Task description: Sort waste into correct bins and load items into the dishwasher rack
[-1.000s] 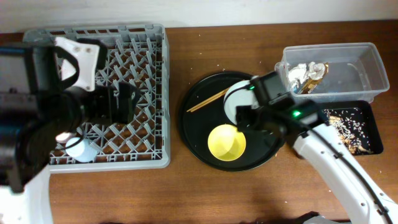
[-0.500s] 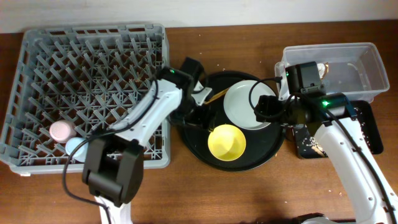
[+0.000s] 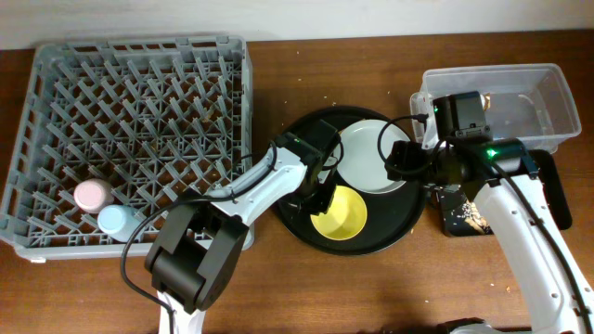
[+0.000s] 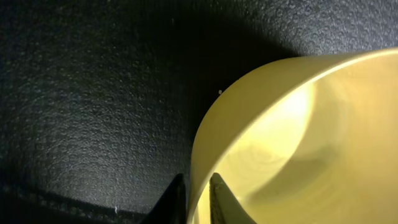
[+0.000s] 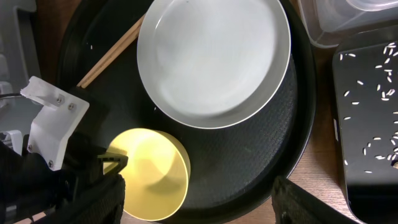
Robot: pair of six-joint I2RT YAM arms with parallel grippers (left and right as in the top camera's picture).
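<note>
The yellow bowl (image 3: pixel 339 211) (image 5: pixel 152 177) stands on the round black tray (image 3: pixel 297 218) in front of the pale plate (image 3: pixel 367 153) (image 5: pixel 214 59). My left gripper (image 3: pixel 320 198) (image 4: pixel 199 202) is shut on the bowl's (image 4: pixel 292 137) left rim, one finger inside and one outside. My right gripper (image 3: pixel 399 167) (image 5: pixel 199 205) hangs open above the tray by the plate's right edge, holding nothing. The wooden chopsticks (image 5: pixel 112 53) lie on the tray left of the plate. A pink cup (image 3: pixel 92 194) and a blue cup (image 3: pixel 117 220) stand in the grey dishwasher rack (image 3: pixel 139 56).
The clear tub (image 3: pixel 538 102) sits at the back right, its left part hidden by my right arm. In front of it lies the shallow black tray (image 5: pixel 370 124) (image 3: pixel 548 181), sprinkled with crumbs. Loose crumbs dot the brown table.
My left arm swung from the rack across to the round tray and its jaws closed on the bowl's rim. My right gripper moved sideways to the plate's right edge and holds there.
</note>
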